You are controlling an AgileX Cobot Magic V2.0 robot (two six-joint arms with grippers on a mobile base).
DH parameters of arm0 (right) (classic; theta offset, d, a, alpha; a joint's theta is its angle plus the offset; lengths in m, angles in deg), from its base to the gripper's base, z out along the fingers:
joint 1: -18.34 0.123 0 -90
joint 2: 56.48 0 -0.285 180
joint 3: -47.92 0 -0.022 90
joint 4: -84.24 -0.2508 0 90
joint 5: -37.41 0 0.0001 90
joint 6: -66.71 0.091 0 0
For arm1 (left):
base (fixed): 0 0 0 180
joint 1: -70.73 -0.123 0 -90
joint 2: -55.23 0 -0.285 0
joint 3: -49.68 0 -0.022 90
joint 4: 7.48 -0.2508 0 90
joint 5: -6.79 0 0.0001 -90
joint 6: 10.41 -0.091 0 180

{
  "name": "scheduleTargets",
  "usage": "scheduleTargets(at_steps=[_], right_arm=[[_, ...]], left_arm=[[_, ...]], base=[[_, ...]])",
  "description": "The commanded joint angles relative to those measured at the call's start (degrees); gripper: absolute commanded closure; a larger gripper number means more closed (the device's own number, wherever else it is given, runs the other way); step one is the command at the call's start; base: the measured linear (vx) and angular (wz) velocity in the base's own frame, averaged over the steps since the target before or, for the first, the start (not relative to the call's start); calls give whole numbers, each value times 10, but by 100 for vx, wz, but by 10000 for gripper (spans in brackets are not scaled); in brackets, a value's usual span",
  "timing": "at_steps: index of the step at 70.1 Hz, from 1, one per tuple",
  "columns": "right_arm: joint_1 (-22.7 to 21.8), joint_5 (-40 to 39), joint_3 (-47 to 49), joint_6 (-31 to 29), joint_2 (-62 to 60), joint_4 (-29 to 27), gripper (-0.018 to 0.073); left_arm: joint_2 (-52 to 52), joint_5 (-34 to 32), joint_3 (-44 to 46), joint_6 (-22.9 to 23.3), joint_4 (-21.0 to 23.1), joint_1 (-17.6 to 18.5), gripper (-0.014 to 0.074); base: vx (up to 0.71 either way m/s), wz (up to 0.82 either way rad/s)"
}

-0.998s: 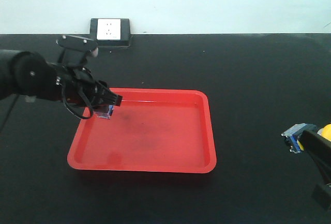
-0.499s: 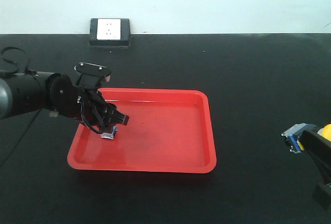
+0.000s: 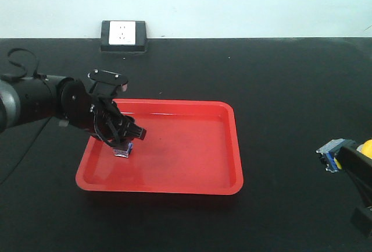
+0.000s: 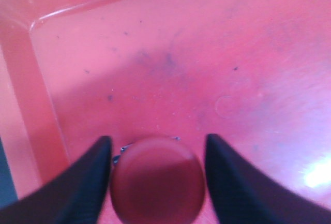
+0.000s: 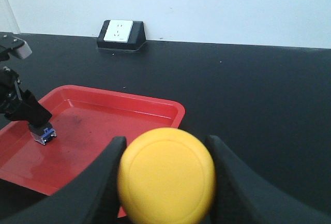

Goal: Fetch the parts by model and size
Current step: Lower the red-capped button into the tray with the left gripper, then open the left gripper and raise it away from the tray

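On my far left, the left arm [image 3: 52, 103] reaches in over the near-left part of the red tray [image 3: 232, 147], and the left gripper [image 3: 124, 142] points down into it. In the left wrist view its two dark fingers [image 4: 88, 177] sit hard against either side of the round cap of the red-capped switch [image 4: 156, 179], so I read the jaws as closed on that part. In the front view I can see only the switch's bluish base [image 3: 122, 151] under the gripper, low over the tray floor near the left wall; I cannot tell whether it is touching the floor or just above it. The tray floor around it looks scuffed with dark smudges. Behind the tray, against the pale wall, a wall socket [image 3: 122, 34] sits on the black table [image 3: 279, 77]. Moving right, well apart from the tray and near the frame's right edge, the right gripper [image 3: 349, 156] holds the yellow-capped switch [image 3: 367, 147] above the table, its bluish base pointing toward the tray. In the right wrist view the yellow cap fills the gap between the fingers, jaws clamped on it from both sides.
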Motion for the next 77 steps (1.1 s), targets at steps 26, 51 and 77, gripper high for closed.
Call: scheduleTargets(at_steps=[26,51,77], right_arm=[[-1,-46,18,-3,6,4,569],[-1,-46,18,-3,6,4,569],[-1,-46,18,-3,6,4,569]], left_arm=[[194,125,111,2,1,4,84],[427,189,89,4,-44,4,94],[684,184,-101,4,-42,4,94]], base=[[0,0],[0,0],[0,0]])
